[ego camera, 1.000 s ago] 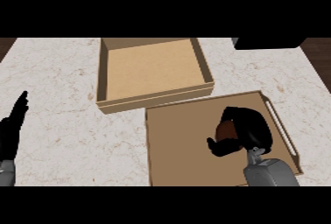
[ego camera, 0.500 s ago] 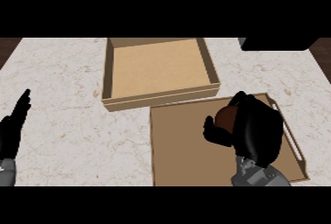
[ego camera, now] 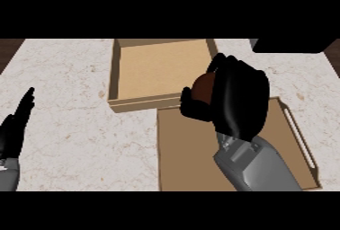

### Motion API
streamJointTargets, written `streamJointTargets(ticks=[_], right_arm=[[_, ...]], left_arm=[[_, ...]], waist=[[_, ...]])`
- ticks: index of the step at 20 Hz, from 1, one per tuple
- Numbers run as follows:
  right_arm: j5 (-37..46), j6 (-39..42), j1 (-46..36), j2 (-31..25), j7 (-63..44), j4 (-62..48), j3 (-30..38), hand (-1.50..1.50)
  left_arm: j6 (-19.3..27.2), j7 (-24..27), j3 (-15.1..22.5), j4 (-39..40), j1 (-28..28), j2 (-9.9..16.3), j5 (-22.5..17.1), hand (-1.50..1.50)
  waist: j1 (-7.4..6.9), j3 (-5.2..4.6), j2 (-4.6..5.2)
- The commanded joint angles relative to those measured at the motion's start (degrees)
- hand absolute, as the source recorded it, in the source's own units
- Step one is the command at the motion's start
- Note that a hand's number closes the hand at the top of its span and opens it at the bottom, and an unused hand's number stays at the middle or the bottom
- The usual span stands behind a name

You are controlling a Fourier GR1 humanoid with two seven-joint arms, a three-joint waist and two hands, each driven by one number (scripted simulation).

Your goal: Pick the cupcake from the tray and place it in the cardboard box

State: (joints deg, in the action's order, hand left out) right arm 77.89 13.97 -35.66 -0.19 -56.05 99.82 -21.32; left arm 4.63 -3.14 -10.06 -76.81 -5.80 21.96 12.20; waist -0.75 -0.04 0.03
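A pale marble-patterned counter with faint brown veining filled most of the view. At its far right corner sat a black object (cut off by the upper edge, its kind unclear). A dark wooden floor showed at upper left.

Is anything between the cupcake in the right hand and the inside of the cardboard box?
Nothing visible. The right hand is curled round the cupcake, over the near right corner of the cardboard box, just past the tray. The box is open-topped and looks empty. The left hand rests at the left edge.
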Motion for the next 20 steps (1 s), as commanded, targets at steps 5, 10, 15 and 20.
streamJointTargets(ticks=[5, 10, 15, 20], right_arm=[[-10.79, -12.38, -20.66, 0.19, -5.62, -19.83, 6.44, 1.5], [-13.79, -19.24, -27.54, 0.19, 0.89, -31.98, 16.35, 1.5], [-17.99, -30.45, -34.09, 0.19, 2.11, -48.77, 18.64, 1.5], [-19.24, -36.33, -39.33, -0.08, 9.2, -62.39, 24.16, 1.5]], left_arm=[[1.5, 0.61, 2.43, -0.25, -0.41, -3.3, 1.87, 0.0], [1.42, -0.76, 2.04, -0.44, -0.77, -3.05, 2.13, 0.0], [-1.15, -0.29, 1.35, -0.24, -2.21, -0.78, 1.37, 0.0], [-1.55, -2.96, 1.54, -2.09, -4.2, -0.87, 1.2, 0.0]], waist=[[-1.55, 0.0, 0.36], [-1.17, 0.02, 0.42], [-2.86, -0.02, 0.98], [-3.37, 0.01, 1.39]])
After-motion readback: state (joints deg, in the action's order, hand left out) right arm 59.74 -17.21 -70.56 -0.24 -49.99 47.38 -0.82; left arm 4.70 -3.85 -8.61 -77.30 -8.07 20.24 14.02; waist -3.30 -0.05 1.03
